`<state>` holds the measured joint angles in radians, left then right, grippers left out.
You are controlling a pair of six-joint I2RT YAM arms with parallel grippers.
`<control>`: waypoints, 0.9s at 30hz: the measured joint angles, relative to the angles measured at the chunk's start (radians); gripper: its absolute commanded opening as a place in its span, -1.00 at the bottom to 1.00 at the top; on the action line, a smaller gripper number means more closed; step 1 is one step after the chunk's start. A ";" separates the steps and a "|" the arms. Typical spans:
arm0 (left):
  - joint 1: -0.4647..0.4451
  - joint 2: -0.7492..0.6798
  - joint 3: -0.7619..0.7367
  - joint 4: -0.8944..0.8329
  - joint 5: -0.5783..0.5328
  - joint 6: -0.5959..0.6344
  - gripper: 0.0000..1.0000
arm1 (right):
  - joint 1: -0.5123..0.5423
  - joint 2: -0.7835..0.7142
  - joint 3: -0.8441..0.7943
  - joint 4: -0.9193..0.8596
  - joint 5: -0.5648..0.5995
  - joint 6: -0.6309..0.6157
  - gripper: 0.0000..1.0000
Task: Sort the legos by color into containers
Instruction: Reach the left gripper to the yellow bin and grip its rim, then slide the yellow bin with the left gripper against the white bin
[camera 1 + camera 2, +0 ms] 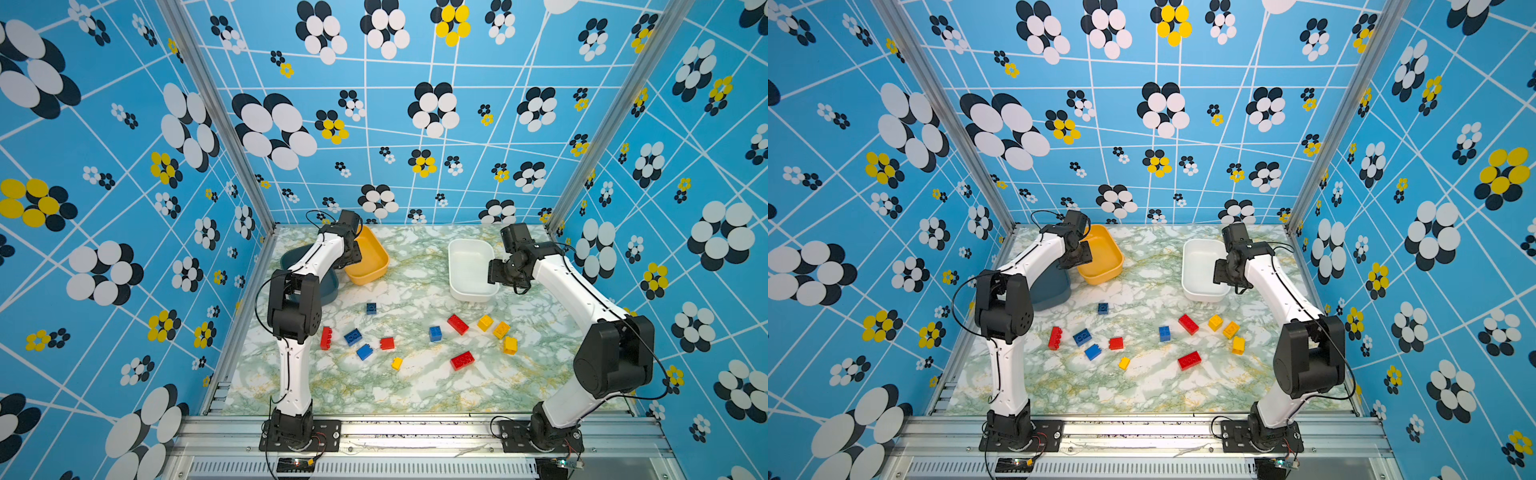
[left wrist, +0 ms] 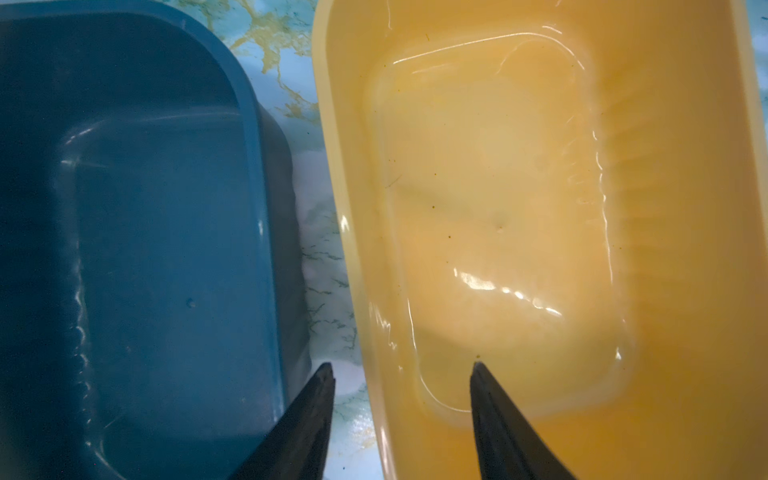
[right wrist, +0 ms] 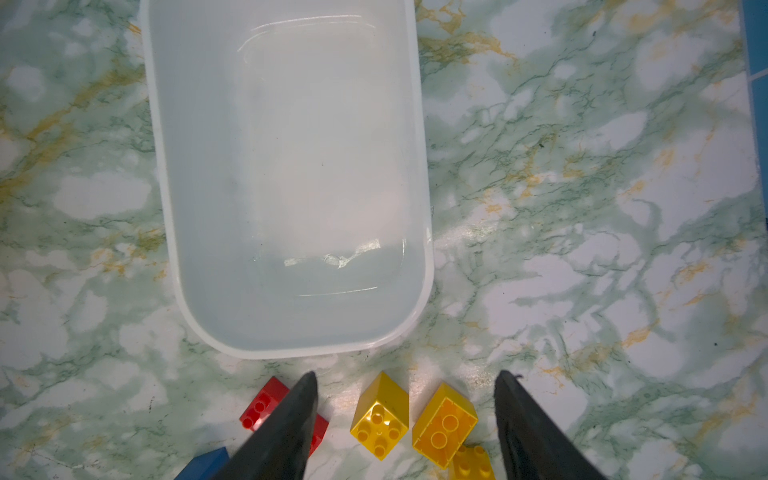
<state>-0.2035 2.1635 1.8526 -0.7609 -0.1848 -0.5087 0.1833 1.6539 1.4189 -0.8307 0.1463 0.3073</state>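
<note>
1. Twelve legos (image 1: pixel 462 360) lie unsorted on the near table (image 1: pixel 415 386).
2. My right gripper (image 3: pixel 407 374) hovers empty, jaws apart, near the white tub (image 1: pixel 469 266).
3. Far left, my left gripper (image 2: pixel 402 365) has parted jaws straddling the orange-yellow tub (image 2: pixel 498 166) wall, probably to shift it.

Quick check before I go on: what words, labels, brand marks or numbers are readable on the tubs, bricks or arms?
No text can be read anywhere.
Yellow brick: any mark on its studs is too blurred to read.
White tub, orange-yellow tub, teal tub: no label shows.
Robot arms: no legible marking in either top view.
</note>
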 measured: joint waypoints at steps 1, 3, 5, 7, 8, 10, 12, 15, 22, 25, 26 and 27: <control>0.001 0.009 0.007 -0.003 0.004 0.000 0.00 | 0.000 0.000 0.000 0.000 -0.001 0.000 0.37; 0.002 0.030 0.021 -0.006 0.008 0.000 -0.04 | 0.000 0.000 0.000 0.000 -0.003 0.000 0.37; 0.003 0.048 0.031 -0.014 0.014 0.000 -0.09 | 0.000 0.000 0.000 0.000 -0.003 -0.001 0.37; 0.005 0.058 0.034 -0.023 0.017 0.000 -0.27 | 0.000 0.000 0.000 0.000 -0.003 0.000 0.37; 0.005 0.062 0.035 -0.026 0.021 0.000 -0.35 | 0.000 0.000 0.000 0.000 -0.003 -0.001 0.37; 0.008 0.067 0.035 -0.027 0.029 0.002 -0.53 | 0.000 0.000 0.000 0.000 -0.003 -0.001 0.37; 0.009 0.069 0.035 -0.032 0.036 0.003 -0.64 | 0.000 0.000 -0.001 0.000 -0.002 -0.001 0.36; 0.005 0.069 0.035 -0.030 0.044 0.006 -0.80 | 0.000 -0.003 -0.006 0.000 -0.002 -0.001 0.36; -0.056 0.069 0.035 -0.026 0.069 0.054 -1.00 | 0.000 -0.019 -0.017 0.000 -0.002 -0.001 0.36; -0.099 0.069 0.034 -0.026 0.081 0.068 -1.00 | 0.000 -0.023 -0.022 0.000 -0.002 -0.001 0.36; -0.115 0.069 0.034 -0.026 0.085 0.073 -1.00 | 0.000 -0.024 -0.023 0.000 -0.002 -0.001 0.36; -0.129 0.069 0.034 -0.025 0.089 0.076 -1.00 | 0.000 -0.027 -0.026 0.001 -0.002 -0.001 0.36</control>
<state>-0.3328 2.2330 1.8870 -0.7860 -0.0963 -0.4328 0.1829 1.6272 1.3933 -0.8299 0.1440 0.3065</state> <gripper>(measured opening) 0.096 0.682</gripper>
